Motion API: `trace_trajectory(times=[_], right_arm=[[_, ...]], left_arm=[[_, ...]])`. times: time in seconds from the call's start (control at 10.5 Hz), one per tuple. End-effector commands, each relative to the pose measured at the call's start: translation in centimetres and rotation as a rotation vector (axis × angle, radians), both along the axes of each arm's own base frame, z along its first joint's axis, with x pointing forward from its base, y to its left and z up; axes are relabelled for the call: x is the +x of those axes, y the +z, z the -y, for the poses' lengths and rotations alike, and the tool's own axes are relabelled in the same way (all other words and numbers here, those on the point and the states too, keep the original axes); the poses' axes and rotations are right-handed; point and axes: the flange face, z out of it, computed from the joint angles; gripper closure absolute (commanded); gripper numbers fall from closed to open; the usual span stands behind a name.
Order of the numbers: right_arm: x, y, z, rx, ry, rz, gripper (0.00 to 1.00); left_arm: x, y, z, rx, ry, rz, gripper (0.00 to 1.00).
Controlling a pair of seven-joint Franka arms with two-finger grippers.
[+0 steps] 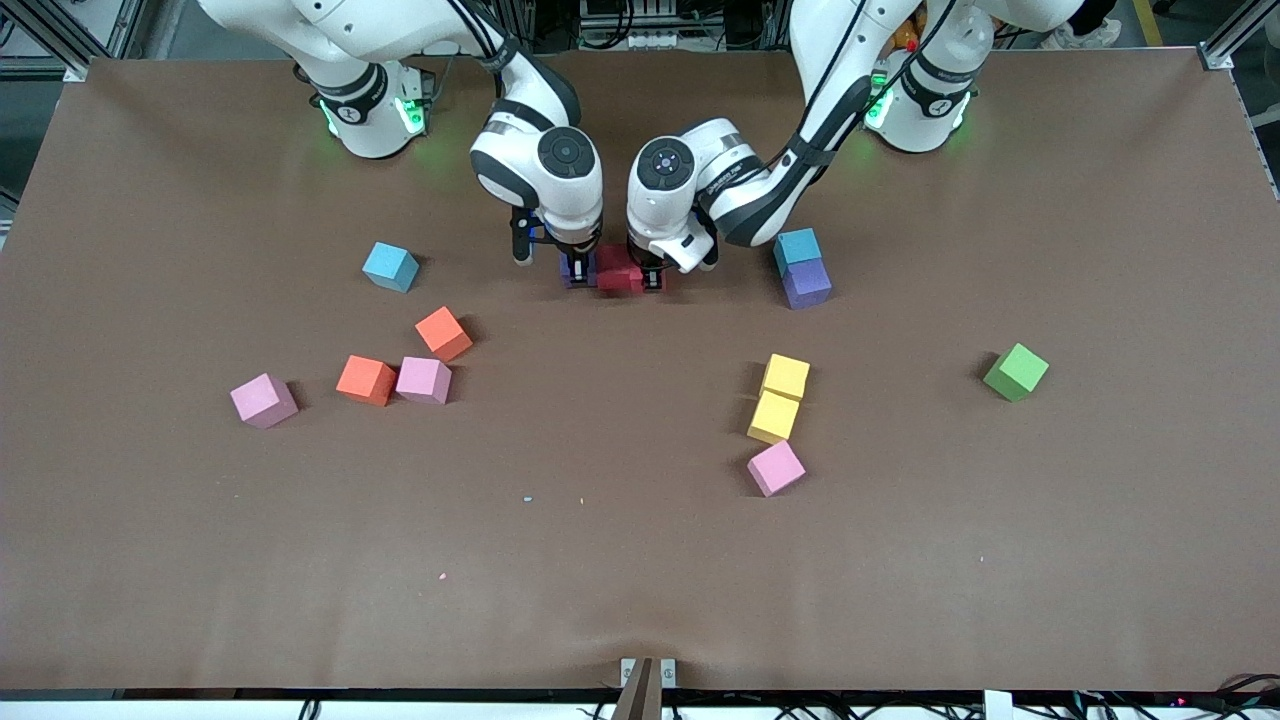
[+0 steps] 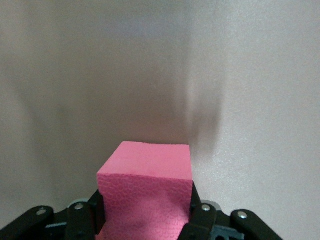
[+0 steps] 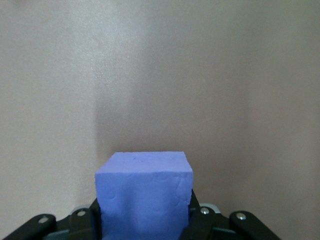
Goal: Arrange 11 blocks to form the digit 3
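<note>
Surface: a brown matte table cover (image 1: 640, 560) is spanning the whole bench; aluminium framing and cabling are showing along its edges. Clock positions are read from the table's centre in the front view.

Around:
- 10 o'clock: a light-blue foam cube (image 1: 390, 266) is sitting alone.
- 9 o'clock: an orange foam cube (image 1: 444, 333) is lying near a second orange foam cube (image 1: 365, 380), which is touching a pink foam cube (image 1: 423, 380). Farther out, a second pink foam cube (image 1: 263, 400) is lying apart.
- 2 o'clock: a second light-blue foam cube (image 1: 797, 247) is touching a purple foam cube (image 1: 806, 284).
- 3 o'clock: two yellow foam cubes (image 1: 786, 377) (image 1: 773, 416) are sitting edge to edge; a green foam cube (image 1: 1015, 371) is lying well out.
- 4 o'clock: a third pink foam cube (image 1: 776, 467) is lying just beside the yellow pair.

Tools, both at 12 o'clock, low at the table, with the wrists covering much of what is under them:
- The left gripper (image 1: 652, 278) is clamping a red foam cube (image 2: 147, 185) between wide-set fingers (image 2: 202, 220) (it is reading pinkish in the left wrist view).
- The right gripper (image 1: 577, 270) is clamping a second purple foam cube (image 3: 144, 190), its fingers (image 3: 200, 220) pressing on both sides.
- A second red foam cube (image 1: 615, 272) is sitting between the two grippers.
</note>
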Motion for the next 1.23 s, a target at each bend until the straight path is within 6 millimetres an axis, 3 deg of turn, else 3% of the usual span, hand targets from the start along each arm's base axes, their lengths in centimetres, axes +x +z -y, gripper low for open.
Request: trace_trajectory(times=[0.0,0.28,0.38,0.47,0.57,0.66,0.76,0.85,1.14], right_arm=[[-0.4,-0.9,-0.4,0.015,-0.018,0.01,1.0],[-0.2,-1.0,-0.3,0.014,-0.027,0.011,1.0],[0.1,-0.9,-0.3,0.016,-0.03,0.013,1.0],[0.5,-1.0,0.0,0.013,-0.039,0.016,1.0],[0.9,-0.9,0.2,0.012,-0.047,0.019,0.97],[1.1,-1.0,0.4,0.009,-0.049,0.019,0.87],[1.1,-0.9,0.3,0.009,-0.044,0.018,0.52],[0.8,-1.1,0.3,-0.006,-0.027,0.017,0.01],[1.7,-0.3,0.4,-0.034,-0.039,0.007,0.0]], left_arm=[[-0.3,-0.3,0.6,-0.005,0.018,0.018,0.76],[-0.3,-0.3,0.6,-0.006,0.015,0.021,0.34],[-0.4,-0.3,0.7,-0.003,0.004,0.028,0.27],[-0.4,-0.5,0.6,0.002,-0.001,0.028,0.09],[-0.4,-0.6,0.6,0.002,-0.002,0.027,0.0],[-0.6,-0.6,0.7,0.003,-0.008,0.029,0.0],[-0.6,-0.7,0.7,0.004,-0.008,0.028,0.0],[-0.6,-0.6,0.7,0.003,-0.008,0.029,0.0],[-0.6,-0.5,0.6,0.006,-0.009,0.03,0.0]])
